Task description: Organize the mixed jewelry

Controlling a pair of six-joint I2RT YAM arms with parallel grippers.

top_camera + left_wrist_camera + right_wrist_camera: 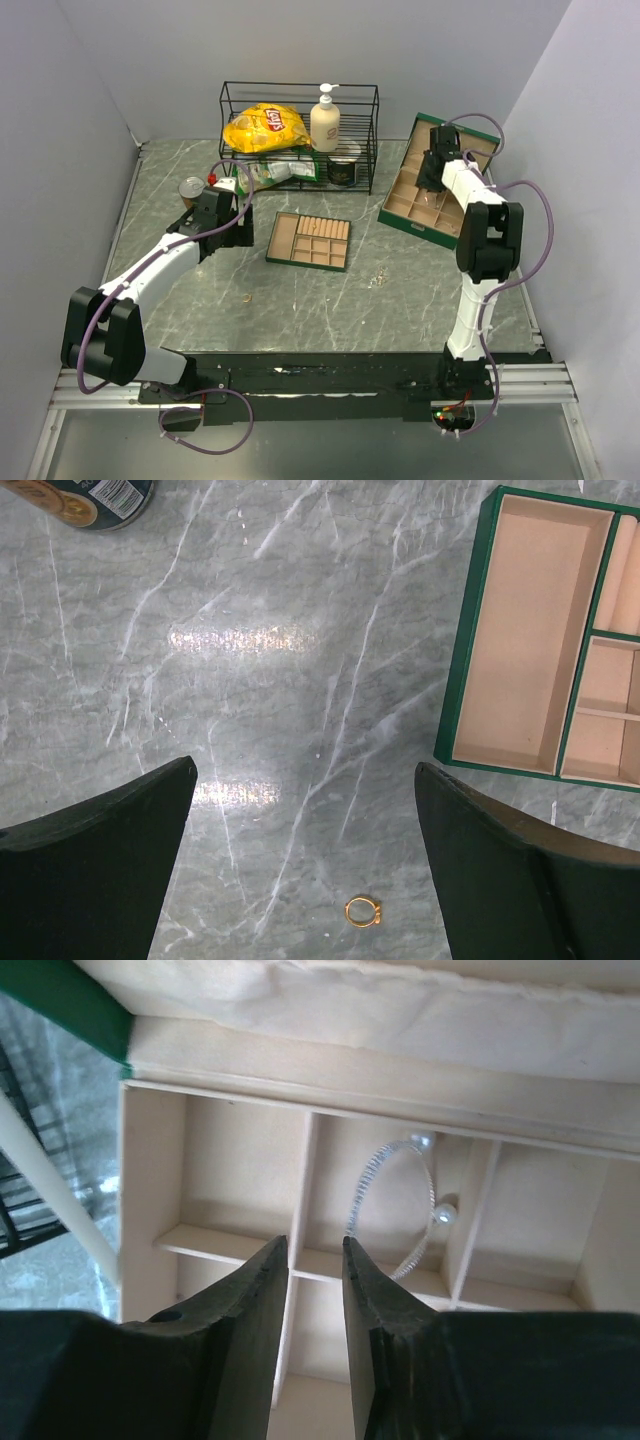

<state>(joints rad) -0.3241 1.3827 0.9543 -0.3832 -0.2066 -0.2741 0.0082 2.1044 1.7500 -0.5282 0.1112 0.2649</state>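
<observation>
The left gripper (305,770) hung spread wide above the marble table (250,640), with nothing between its fingers. Just under it, a little nearer the wrist than the fingertips, lay a small gold ring (363,912), flat on the stone. To my eye that was the piece to fetch next. I would have drawn the hand back until the ring sat midway between the jaws, dropped the tips right to the surface and closed slowly. So thin a thing on polished stone looked likely to skid or flip.

Off to that gripper's right stood the flat tan divider tray (520,630). The compartments I could see from that wrist were bare. A can (90,500) sat ahead and to its left.

The right gripper (315,1245) hovered inside the green jewelry box (415,227). Its jaws stood a narrow gap apart and gripped nothing. Just ahead of its tips, one compartment over to the right, a silver wire bangle (360,1188) with pearl ends leaned against a divider. The neighbouring cells looked empty. A small pale tangle (378,279), too tiny to make out, lay on the table well behind that hand, toward its base.
</observation>
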